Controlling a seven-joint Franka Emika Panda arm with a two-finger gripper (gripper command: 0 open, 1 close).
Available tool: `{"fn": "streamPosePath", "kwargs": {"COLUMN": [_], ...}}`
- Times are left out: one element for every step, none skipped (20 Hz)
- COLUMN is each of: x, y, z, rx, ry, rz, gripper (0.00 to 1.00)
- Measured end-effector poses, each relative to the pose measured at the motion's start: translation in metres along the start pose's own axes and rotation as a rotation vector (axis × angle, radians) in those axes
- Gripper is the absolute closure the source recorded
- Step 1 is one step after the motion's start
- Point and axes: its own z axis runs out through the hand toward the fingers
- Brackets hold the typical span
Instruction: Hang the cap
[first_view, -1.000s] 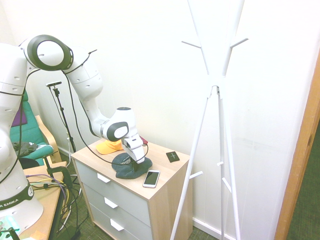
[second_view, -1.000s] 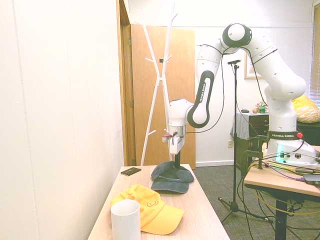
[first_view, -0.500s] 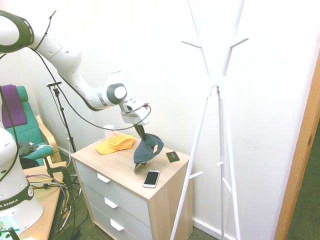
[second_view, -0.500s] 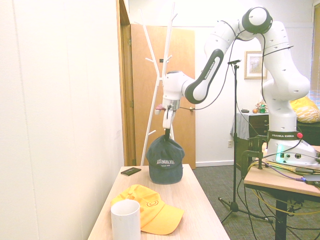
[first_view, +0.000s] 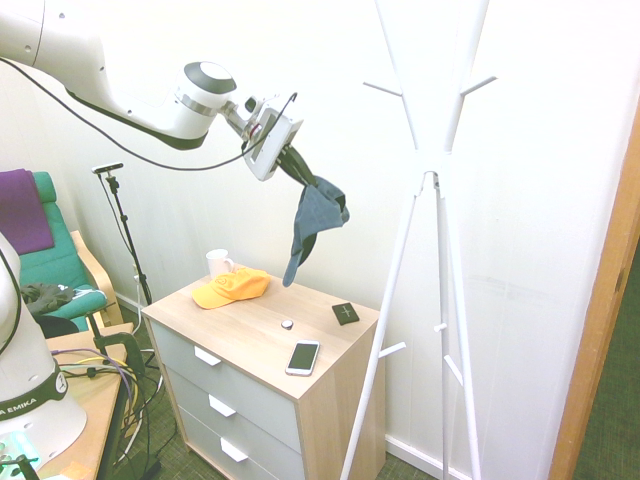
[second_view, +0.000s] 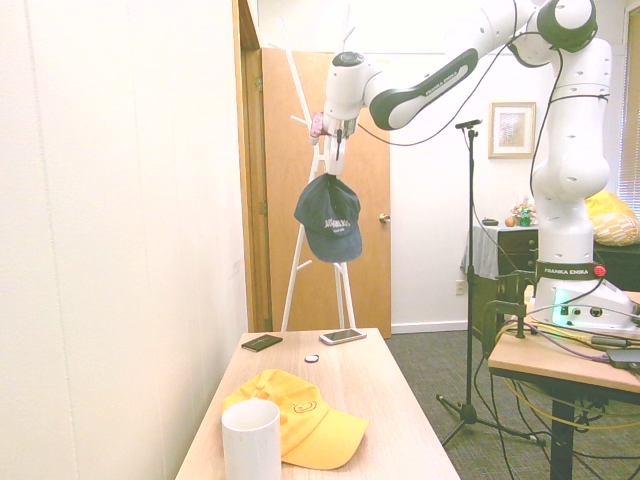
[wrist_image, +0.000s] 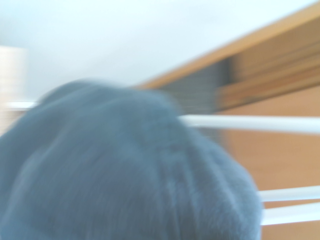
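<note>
First exterior view: the end effector (first_view: 286, 150) pinches the grey-blue cap (first_view: 318, 215), which hangs above the worktop (first_view: 255, 325), apart from the white coat stand (first_view: 437, 180). Below, the orange-yellow cap (first_view: 232, 288) lies near the white mug (first_view: 219, 263); a phone (first_view: 303, 358) and a dark card (first_view: 345, 314) rest there too.

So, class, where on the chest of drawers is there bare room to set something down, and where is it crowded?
On the pale wooden chest top, bare wood lies between the orange-yellow fabric cap and the white-framed phone, along the drawer side. The cap's end is crowded: a white cylindrical mug stands close behind.
</note>
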Motion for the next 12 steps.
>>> {"fn": "streamPosePath", "kwargs": {"x": [0.019,0.036,0.053,0.07,0.088,0.103,0.117,0.13,0.14,0.149,0.156,0.161], "y": [0.012,0.024,0.036,0.05,0.064,0.077,0.091,0.104,0.115,0.125,0.133,0.14], "z": [-0.006,-0.013,-0.022,-0.032,-0.044,-0.054,-0.064,-0.072,-0.08,-0.086,-0.092,-0.096], "rx": [-0.038,-0.075,-0.111,-0.149,-0.179,-0.2,-0.212,-0.218,-0.221,-0.221,-0.221,-0.22], "ry": [0.044,0.091,0.138,0.187,0.23,0.258,0.275,0.286,0.296,0.305,0.311,0.316], "rz": [-0.005,-0.006,-0.005,0.004,0.021,0.041,0.06,0.078,0.094,0.11,0.122,0.131], "gripper": [1.0,1.0,1.0,1.0,1.0,1.0,1.0,1.0,1.0,1.0,1.0,1.0]}}
